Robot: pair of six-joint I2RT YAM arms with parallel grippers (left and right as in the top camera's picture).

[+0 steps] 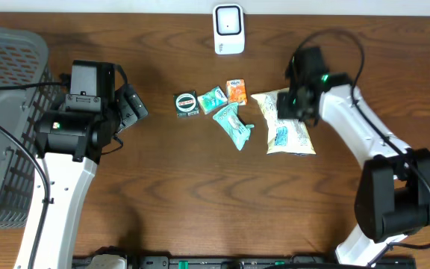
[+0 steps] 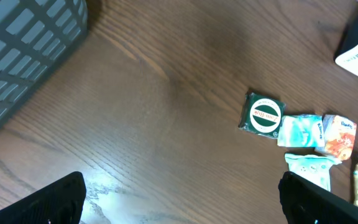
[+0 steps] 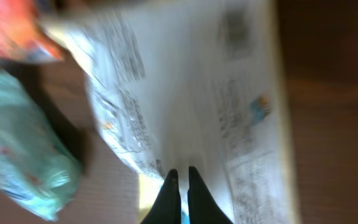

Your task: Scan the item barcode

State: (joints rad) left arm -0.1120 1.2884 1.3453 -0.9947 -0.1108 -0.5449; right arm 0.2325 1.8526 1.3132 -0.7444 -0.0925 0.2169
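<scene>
- The table (image 1: 200, 202) is dark brown wood with a fine grain. Its near half, between the two arm bases, is bare board.
- The left gripper (image 1: 134, 104) hovers above the wood with its black fingers spread wide and nothing between them. It is just beside the basket (image 1: 6, 112), a grey plastic lattice with rounded corners at the left edge.
- The right gripper (image 3: 182, 175) has its dark fingers drawn together, tips down on the bag (image 1: 286, 127). The right wrist view is too blurred to tell whether any film is pinched between them.
- The bag is crinkled white plastic film with small print and a yellow border. It lies flat, right of centre, with its long axis running near to far and its far end leaning slightly left.
- Just left of the bag, not touching it, is a puffy teal pouch (image 1: 234, 123), lying diagonally.
- Beyond the pouch lies a row of flat packets, close together: a dark green square sachet with a round label (image 1: 187, 103), a small teal packet (image 1: 213, 99) and an orange packet (image 1: 236, 90).
- Open wood separates that row from the scanner (image 1: 228, 28), a smooth white rounded block with a dark window, standing at the far edge.
</scene>
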